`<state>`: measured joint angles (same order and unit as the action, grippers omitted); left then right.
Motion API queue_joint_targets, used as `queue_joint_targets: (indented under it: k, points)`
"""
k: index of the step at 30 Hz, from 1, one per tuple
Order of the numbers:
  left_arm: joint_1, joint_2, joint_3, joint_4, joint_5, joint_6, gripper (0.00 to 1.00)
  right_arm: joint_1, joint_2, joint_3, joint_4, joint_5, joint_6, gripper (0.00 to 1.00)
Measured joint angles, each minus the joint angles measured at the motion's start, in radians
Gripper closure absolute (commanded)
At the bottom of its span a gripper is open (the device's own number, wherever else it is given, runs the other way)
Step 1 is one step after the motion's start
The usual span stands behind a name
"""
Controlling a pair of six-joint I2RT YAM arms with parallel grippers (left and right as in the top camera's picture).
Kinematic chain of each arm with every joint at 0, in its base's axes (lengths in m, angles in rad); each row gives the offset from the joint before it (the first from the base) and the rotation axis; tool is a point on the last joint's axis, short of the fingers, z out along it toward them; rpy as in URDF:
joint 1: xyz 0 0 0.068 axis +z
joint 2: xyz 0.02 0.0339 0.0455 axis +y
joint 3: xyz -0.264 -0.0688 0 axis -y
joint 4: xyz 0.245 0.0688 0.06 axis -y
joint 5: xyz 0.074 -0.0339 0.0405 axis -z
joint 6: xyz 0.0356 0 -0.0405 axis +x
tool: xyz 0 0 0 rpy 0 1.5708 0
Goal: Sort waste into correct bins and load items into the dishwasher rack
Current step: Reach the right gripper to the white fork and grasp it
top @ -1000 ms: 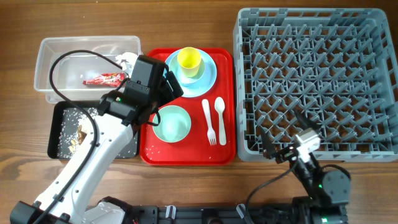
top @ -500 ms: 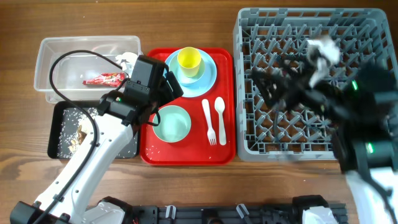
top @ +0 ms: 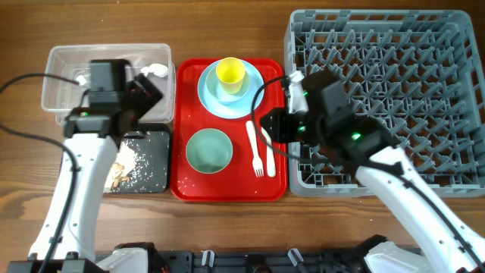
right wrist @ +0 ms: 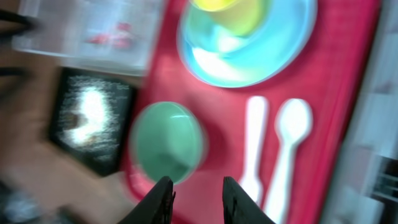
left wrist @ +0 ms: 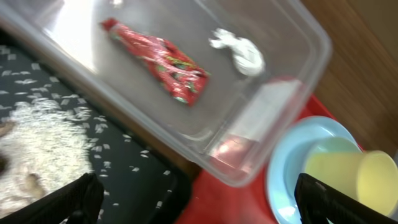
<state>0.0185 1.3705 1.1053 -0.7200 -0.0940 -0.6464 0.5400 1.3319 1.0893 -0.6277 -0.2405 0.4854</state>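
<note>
Red tray (top: 227, 188) on wooden table (top: 227, 30)

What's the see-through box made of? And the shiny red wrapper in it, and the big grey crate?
See-through box: likely clear, glossy hard plastic; you can see straight through its walls. Red wrapper: probably thin foil or plastic film, since it is crinkled and glints. Grey crate: seems to be matte moulded plastic, one even colour across its grid of pegs.

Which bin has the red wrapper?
The clear plastic rectangular tub: the shiny red snack wrapper lies in it beside a crumpled white tissue. The shallow black tray holds loose food crumbs.
</note>
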Motion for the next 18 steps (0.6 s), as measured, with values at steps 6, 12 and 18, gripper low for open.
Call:
queue_joint_targets:
  k: [6,12,18]
  points:
    - [0.099,0.0,0.0,-0.007,0.003,0.006,0.0,0.117,0.174,0.0,0.014,0.261,0.0,0.71]
    - [0.101,0.0,0.0,-0.007,0.006,0.006,0.0,0.151,0.372,0.0,0.062,0.305,-0.005,0.72]
    - [0.101,0.0,0.0,-0.007,0.007,0.006,0.0,0.151,0.385,0.0,0.068,0.313,-0.008,0.73]
